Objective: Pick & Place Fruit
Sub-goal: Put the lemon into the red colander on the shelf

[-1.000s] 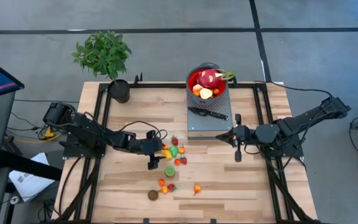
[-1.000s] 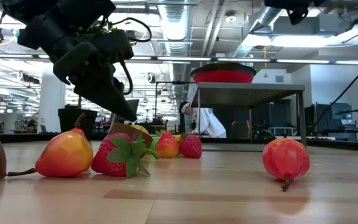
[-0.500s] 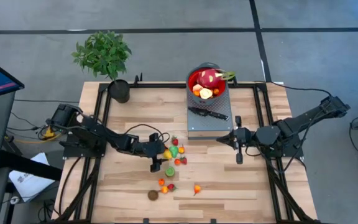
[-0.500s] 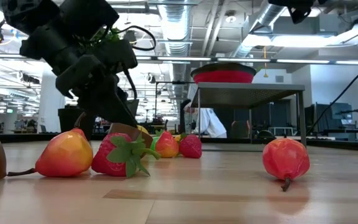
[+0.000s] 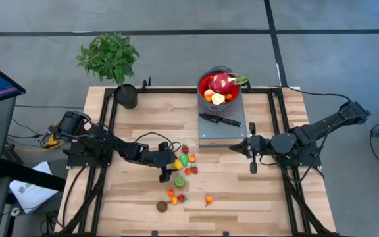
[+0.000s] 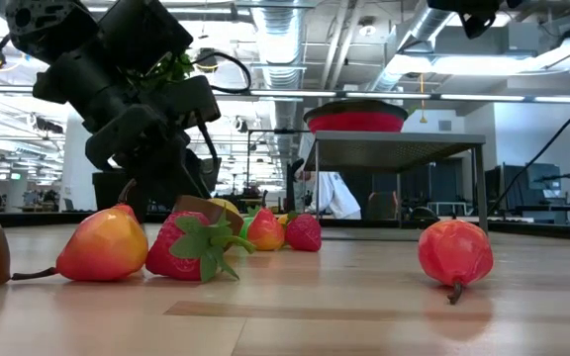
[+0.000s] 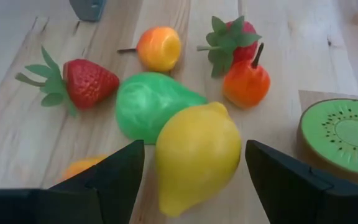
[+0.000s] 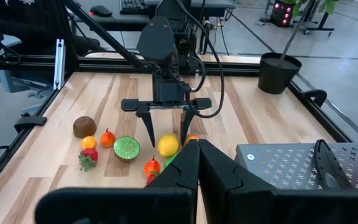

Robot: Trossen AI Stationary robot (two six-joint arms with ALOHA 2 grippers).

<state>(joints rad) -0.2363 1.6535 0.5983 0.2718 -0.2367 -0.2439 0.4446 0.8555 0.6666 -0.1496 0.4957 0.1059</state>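
We see the left tool [image 5: 171, 166] low over the cluster of small fruit in the middle of the wooden worktop [image 5: 242, 191], its two dark fingers [image 7: 120, 171] spread wide on either side of a yellow lemon [image 7: 196, 155] without closing on it. In the left wrist view the lemon lies between the fingers, touching a green pear-shaped fruit [image 7: 151, 112]; near these lie a strawberry [image 7: 86, 82], a small orange fruit with a stem [image 7: 159, 48], a red-orange fruit [image 7: 246, 84] with another strawberry just behind it, and a kiwi half [image 7: 340, 134] lying cut face up. A few more small fruits lie scattered on the side of the cluster away from the bowl, among them a brown one [image 5: 162, 206] and a red-yellow one [image 5: 208, 199]. The red bowl [image 5: 219, 87] stands on a grey raised platform [image 5: 222, 128] at the worktop's far edge, holding the dragon fruit [image 5: 221, 82] and some smaller pieces; a black-handled knife [image 5: 220, 120] lies on the platform beside it. The right tool [image 5: 252, 155] hangs above the worktop beside the platform, well apart from the fruit, its fingers pressed together and holding nothing. A potted plant [image 5: 114, 62] stands at the worktop's far left corner.
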